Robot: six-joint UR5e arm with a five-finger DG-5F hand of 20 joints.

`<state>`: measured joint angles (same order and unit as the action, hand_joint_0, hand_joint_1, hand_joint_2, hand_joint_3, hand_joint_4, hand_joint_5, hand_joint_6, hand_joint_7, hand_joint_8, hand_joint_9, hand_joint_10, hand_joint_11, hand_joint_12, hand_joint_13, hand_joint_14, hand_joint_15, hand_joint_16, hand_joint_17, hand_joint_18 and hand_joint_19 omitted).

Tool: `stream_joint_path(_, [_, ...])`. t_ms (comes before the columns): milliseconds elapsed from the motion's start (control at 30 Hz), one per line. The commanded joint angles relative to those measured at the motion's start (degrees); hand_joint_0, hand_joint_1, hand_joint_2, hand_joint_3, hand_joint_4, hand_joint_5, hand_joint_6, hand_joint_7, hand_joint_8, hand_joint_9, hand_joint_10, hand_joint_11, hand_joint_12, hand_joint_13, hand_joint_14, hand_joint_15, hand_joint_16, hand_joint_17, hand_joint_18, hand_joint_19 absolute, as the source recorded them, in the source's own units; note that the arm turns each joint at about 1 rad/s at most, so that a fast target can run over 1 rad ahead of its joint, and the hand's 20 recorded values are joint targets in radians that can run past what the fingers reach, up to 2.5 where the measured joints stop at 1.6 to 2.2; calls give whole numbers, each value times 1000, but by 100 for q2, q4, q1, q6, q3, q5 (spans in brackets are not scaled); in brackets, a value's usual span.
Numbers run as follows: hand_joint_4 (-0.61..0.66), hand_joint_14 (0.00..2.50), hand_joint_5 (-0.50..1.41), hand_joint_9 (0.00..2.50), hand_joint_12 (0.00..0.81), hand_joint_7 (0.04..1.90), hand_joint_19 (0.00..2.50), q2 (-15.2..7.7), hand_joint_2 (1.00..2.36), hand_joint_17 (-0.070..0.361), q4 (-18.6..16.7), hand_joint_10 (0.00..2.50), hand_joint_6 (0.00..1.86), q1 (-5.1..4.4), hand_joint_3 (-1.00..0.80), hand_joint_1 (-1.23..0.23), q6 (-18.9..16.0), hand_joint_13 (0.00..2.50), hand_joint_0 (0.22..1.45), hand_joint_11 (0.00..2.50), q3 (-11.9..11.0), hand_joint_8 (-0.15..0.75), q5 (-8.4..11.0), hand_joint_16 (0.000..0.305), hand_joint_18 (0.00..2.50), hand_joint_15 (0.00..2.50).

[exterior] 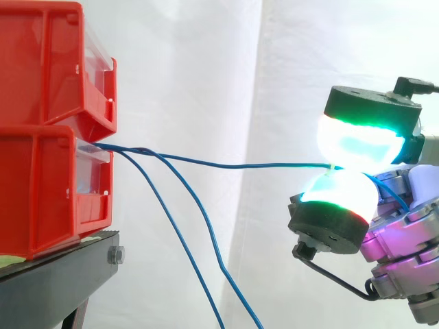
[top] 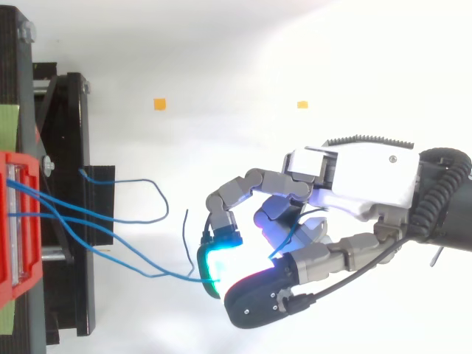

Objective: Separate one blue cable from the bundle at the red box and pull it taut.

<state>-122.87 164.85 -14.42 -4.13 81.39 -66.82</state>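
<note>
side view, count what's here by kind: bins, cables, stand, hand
red bins: 2
blue cables: 3
black stand: 1
hand: 1
total: 7

White curtain (exterior: pixel 206 103) hangs in vertical folds, evenly lit; black stand (exterior: pixel 55 281) sits at 8 o'clock in the side view; top view: white ground (top: pixel 221 44) carries one orange marker (top: pixel 159 104) at 11 o'clock, another orange marker (top: pixel 302 105) at 1 o'clock.
</note>
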Motion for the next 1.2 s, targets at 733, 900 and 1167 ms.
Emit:
stream_joint_path(733, [3,2500,-110,878,405,1290,2095,0,1026,95,3,2500,890,1,33,-726,0,783,625,1634,0,292,2,42,1378,1654])
stream_joint_path(900, [2,2500,-110,874,410,1291,2088,0,1026,96,-5,2500,891,1,27,-727,0,786,626,1645,0,292,2,43,1383,1651])
stream_joint_path(1167, [0,2500,-111,871,408,1287,2085,0,1026,97,3,2500,892,-8,31,-725,0,784,625,1638,0,292,2,43,1394,1639])
